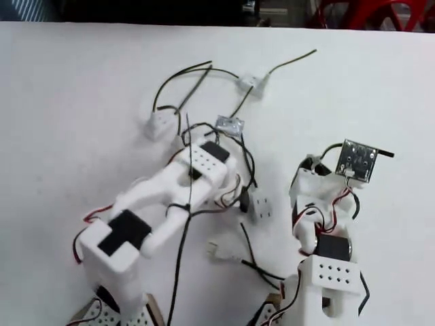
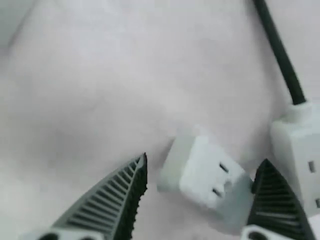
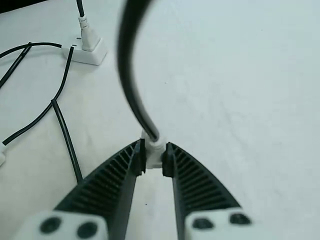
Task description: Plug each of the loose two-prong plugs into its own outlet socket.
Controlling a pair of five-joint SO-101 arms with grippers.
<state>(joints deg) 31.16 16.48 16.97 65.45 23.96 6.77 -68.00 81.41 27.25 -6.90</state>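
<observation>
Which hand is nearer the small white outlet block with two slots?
Left. The left hand, open, straddles the small white outlet block. The right hand is away, shut on a white plug with a black cord.

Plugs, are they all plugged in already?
Not yet. One plug sits in its socket block, so that looks done. The right gripper pinches a second plug on a black cord, and the left gripper stands open around an empty socket. Joining those is left, and another loose plug lies on the table.
</observation>
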